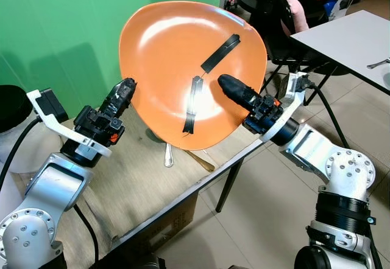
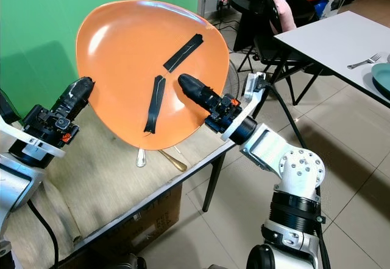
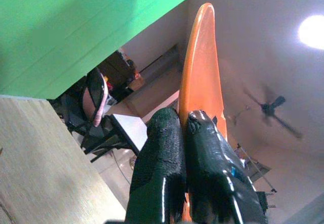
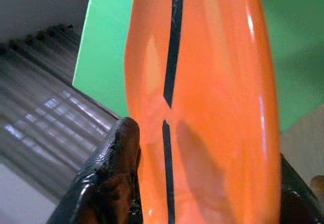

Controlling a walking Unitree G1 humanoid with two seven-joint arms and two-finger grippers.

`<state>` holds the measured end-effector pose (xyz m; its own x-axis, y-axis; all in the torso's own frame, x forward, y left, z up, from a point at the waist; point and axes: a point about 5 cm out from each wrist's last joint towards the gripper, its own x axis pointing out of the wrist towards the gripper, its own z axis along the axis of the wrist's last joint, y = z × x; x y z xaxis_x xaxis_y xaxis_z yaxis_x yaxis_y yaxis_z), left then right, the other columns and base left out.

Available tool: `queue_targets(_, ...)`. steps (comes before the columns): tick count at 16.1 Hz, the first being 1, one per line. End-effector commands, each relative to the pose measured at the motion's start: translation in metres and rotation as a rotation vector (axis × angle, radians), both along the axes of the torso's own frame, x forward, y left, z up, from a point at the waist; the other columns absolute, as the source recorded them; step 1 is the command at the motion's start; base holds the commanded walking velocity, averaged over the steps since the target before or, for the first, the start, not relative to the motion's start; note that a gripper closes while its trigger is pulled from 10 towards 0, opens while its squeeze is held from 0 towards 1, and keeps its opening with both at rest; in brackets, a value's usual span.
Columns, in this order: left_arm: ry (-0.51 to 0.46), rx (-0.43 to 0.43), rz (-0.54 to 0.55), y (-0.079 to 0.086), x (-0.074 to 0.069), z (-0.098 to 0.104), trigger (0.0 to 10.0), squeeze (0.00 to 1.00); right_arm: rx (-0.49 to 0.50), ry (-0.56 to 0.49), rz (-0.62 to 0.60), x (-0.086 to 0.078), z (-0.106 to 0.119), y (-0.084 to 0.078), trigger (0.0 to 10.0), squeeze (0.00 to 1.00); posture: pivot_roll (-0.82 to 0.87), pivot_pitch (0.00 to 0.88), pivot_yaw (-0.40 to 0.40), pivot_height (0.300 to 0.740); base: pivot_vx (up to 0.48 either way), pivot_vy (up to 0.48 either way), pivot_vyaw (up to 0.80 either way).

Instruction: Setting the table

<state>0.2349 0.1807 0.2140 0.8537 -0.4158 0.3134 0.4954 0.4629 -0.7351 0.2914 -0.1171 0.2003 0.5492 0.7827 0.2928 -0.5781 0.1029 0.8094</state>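
Observation:
An orange plate point(image 1: 177, 56) with two black tape strips on its face is held up on edge above the wooden table point(image 1: 134, 184). My left gripper point(image 1: 125, 89) is shut on the plate's left rim; in the left wrist view both fingers point(image 3: 162, 153) pinch the thin edge of the plate point(image 3: 202, 72). My right gripper point(image 1: 228, 86) is open around the lower right rim, one finger lying across the front face. In the right wrist view the plate point(image 4: 202, 107) stands between the two fingers point(image 4: 114, 168).
A metal spoon point(image 1: 169, 155) and a golden utensil point(image 1: 201, 159) lie on the table under the plate. To the right stands a white table point(image 1: 347, 38) with a fork point(image 1: 379, 63) and a teal plate point(image 2: 381, 77). A black chair point(image 1: 286, 13) stands behind it.

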Motion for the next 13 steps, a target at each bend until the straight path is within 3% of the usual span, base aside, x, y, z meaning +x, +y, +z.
queue_targets(1, -0.041, -0.008, -0.037, -0.0042, 0.0009, 0.008, 0.0, 0.0, 0.005, -0.03, 0.02, -0.0017, 0.0076, 0.0024, 0.0, 0.0, 0.0, 0.025, -0.024, 0.74, 0.0, 0.0, 0.0)
queue_targets(6, -0.037, 0.002, -0.037, -0.0036, 0.0017, 0.008, 0.0, 0.0, 0.004, -0.027, 0.016, -0.0008, 0.0073, 0.0016, 0.0, 0.0, 0.0, 0.024, -0.023, 0.74, 0.0, 0.0, 0.0)
queue_targets(7, -0.035, 0.008, -0.038, -0.0033, 0.0021, 0.008, 1.3, 0.0, 0.002, -0.025, 0.014, -0.0005, 0.0068, 0.0015, 0.0, 0.0, 0.0, 0.022, -0.021, 0.74, 0.0, 0.0, 0.0)
queue_targets(8, -0.035, 0.01, -0.039, -0.0032, 0.0022, 0.008, 2.0, 0.0, 0.001, -0.025, 0.014, -0.0006, 0.0067, 0.0016, 0.0, 0.0, 0.0, 0.021, -0.02, 0.74, 0.0, 0.0, 0.0)
queue_targets(9, -0.034, 0.021, -0.04, -0.0032, 0.0024, 0.008, 3.9, 0.0, -0.001, -0.025, 0.013, -0.0007, 0.0064, 0.0017, 0.0, 0.0, 0.0, 0.021, -0.02, 0.74, 0.0, 0.0, 0.0)
queue_targets(10, -0.036, 0.025, -0.044, -0.0035, 0.0023, 0.0084, 4.5, 0.0, -0.002, -0.026, 0.011, -0.0008, 0.0063, 0.0017, 0.0, 0.0, 0.0, 0.021, -0.02, 0.74, 0.0, 0.0, 0.0)
queue_targets(11, -0.034, 0.041, -0.046, -0.0038, 0.0031, 0.0085, 10.0, 0.0, -0.004, -0.027, 0.008, -0.0007, 0.0062, 0.0013, 0.0, 0.0, 0.0, 0.016, -0.018, 0.74, 0.0, 0.0, 0.0)
queue_targets(13, -0.024, 0.055, -0.06, -0.0047, 0.004, 0.0077, 10.0, 0.0, -0.008, -0.029, 0.003, -0.0007, 0.006, 0.0012, 0.0, 0.0, 0.0, 0.007, -0.016, 0.74, 0.0, 0.0, 0.0)
